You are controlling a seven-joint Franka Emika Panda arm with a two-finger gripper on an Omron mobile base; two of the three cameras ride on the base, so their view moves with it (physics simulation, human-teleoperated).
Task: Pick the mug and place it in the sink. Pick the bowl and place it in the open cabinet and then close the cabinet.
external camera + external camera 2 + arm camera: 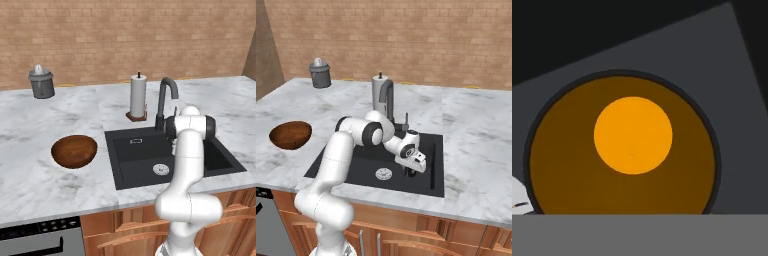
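Observation:
The hand view looks straight down into the mug (633, 135): a dark rim, brown inner walls and an orange bottom, with the sink's dark floor around it. My gripper (411, 172) hangs low inside the black sink (351, 162), right of the silver drain (383, 174); whether its fingers stand open or hold the mug I cannot tell. In the left base view my arm hides the hand over the sink (135, 165). The brown wooden bowl (74, 151) (290, 135) sits upright on the counter left of the sink. No open cabinet is in view.
A dark gooseneck faucet (166, 95) (387, 100) rises behind the basin, with a paper towel roll (138, 95) beside it. A grey lidded jar (41, 82) (320, 73) stands at the back left by the brick wall. An oven front (40, 237) sits below the counter's left end.

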